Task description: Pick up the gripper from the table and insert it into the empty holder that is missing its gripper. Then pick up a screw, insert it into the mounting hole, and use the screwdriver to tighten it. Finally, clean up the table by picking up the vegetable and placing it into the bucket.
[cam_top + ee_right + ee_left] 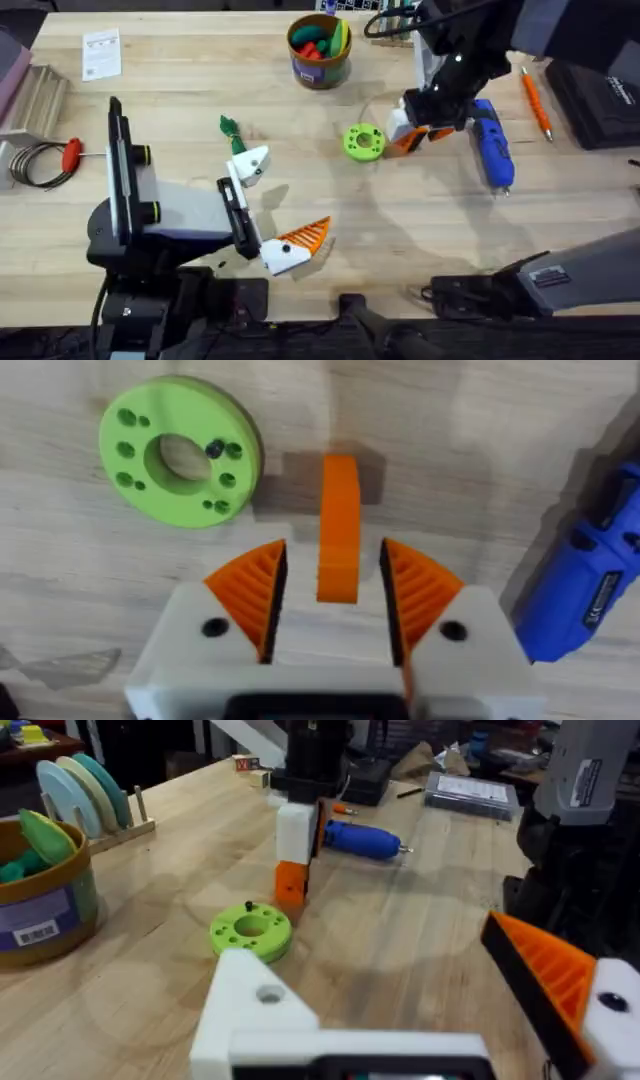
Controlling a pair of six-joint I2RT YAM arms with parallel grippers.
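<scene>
Right pincer (330,595): lowered over the table (180,100), jaws apart around the gripper (339,525), the orange pads not pressing on it.
Gripper: lies on the wood between those pads, just beside the green disc (363,141).
Left pincer (268,208): wide; one finger is the bare white holder (250,163), the other carries an orange tip.
Screwdriver (492,143): flat on the table, close by the right pincer.
Vegetable (231,133): near the holder.
Bucket (319,50): at the far edge, toy foods inside.
</scene>
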